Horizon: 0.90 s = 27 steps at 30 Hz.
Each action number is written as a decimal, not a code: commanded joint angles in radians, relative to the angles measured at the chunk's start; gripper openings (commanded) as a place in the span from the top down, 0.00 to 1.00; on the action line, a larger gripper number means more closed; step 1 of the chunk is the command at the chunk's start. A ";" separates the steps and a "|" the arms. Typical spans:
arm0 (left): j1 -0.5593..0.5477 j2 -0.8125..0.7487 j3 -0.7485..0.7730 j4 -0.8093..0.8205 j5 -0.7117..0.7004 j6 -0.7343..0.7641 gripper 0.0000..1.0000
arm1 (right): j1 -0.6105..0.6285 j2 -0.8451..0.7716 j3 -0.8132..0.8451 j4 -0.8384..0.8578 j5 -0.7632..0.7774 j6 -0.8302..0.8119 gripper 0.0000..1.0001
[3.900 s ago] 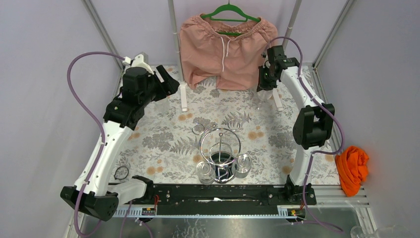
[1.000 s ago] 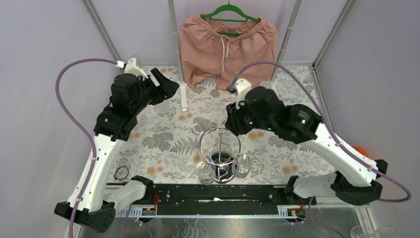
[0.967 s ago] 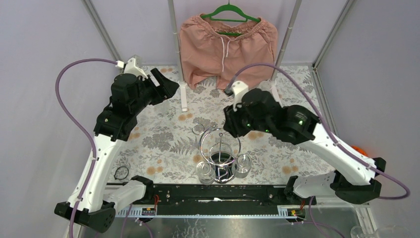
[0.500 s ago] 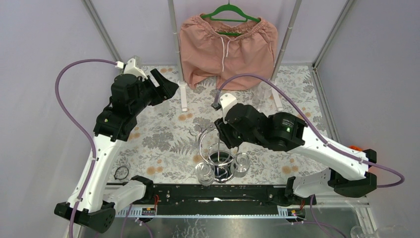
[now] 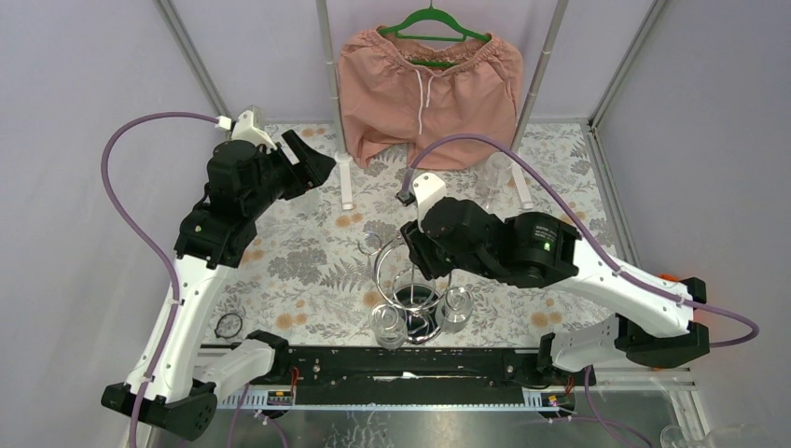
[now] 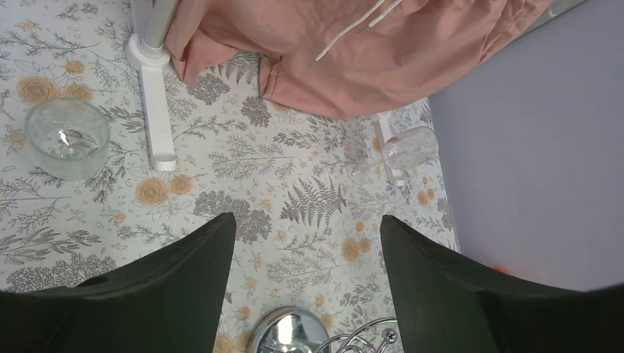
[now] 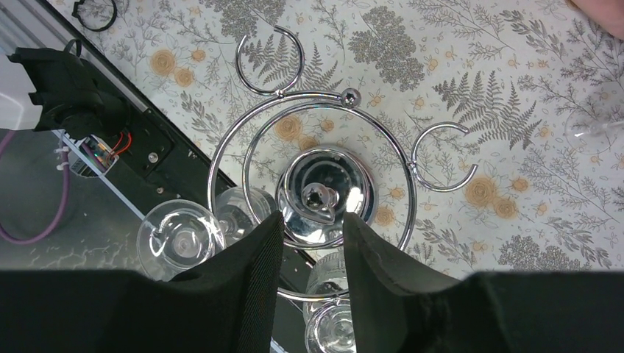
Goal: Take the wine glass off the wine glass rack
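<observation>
The chrome wine glass rack [image 5: 411,276] stands at the near middle of the table, with clear wine glasses [image 5: 386,323] [image 5: 456,307] hanging on its near side. My right gripper [image 5: 418,254] hovers right above the rack, open by a narrow gap. In the right wrist view the gripper [image 7: 312,218] frames the rack's mirrored base [image 7: 324,193]. Glasses [image 7: 180,239] [image 7: 331,323] show below the ring. My left gripper [image 5: 317,164] is open and empty, high at the far left. Its view [image 6: 305,220] catches the rack's base [image 6: 294,334] at the bottom edge.
Pink shorts [image 5: 427,93] hang on a green hanger at the back between white stand feet [image 6: 154,110]. A glass tumbler [image 6: 66,136] and a lone wine glass [image 5: 499,173] stand on the far table. A black ring [image 5: 228,325] lies near left. An orange cloth [image 5: 667,277] peeks out at right.
My right arm has swung from the far right corner to the middle and risen over the rack, shifting slightly left in the last half second. The left arm has barely moved.
</observation>
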 commanded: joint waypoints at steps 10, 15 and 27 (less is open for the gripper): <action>0.003 -0.021 -0.013 -0.003 -0.016 0.024 0.20 | 0.009 0.067 -0.062 0.118 0.049 -0.029 0.51; 0.003 -0.021 -0.018 -0.003 -0.017 0.024 0.20 | 0.009 0.075 -0.090 0.141 0.068 -0.019 0.56; 0.003 -0.017 -0.023 -0.003 -0.020 0.024 0.20 | 0.009 0.081 -0.127 0.179 0.190 0.001 0.98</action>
